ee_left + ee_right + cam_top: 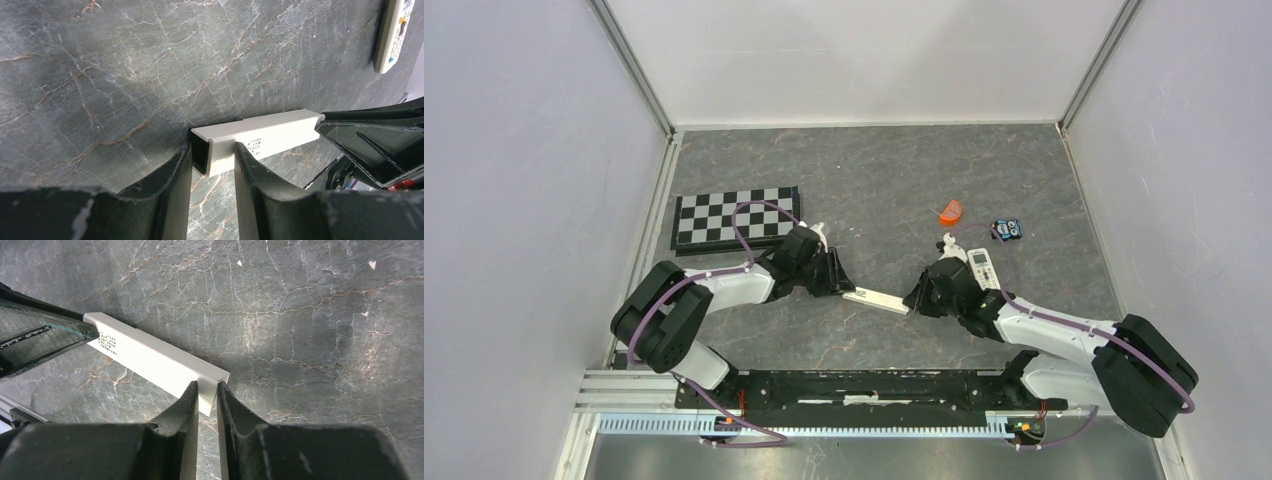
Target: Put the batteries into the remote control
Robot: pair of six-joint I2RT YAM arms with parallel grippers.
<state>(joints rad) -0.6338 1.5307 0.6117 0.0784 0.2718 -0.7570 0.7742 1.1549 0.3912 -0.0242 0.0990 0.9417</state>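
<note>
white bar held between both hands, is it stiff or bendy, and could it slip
The white bar is probably stiff: it spans straight between the left hand and right hand. Its open end looks hollow, so likely light. Smooth faces may slip.

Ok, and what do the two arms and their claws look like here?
The left arm and right arm have white links between bulky black joint housings, with a purple cable looped along each. The left claw and right claw are black, with tapering fingers, scuffed pale at the edges.

Grey marble tbl: checkerboard, orange bit, remote, sm blue-black item.
</note>
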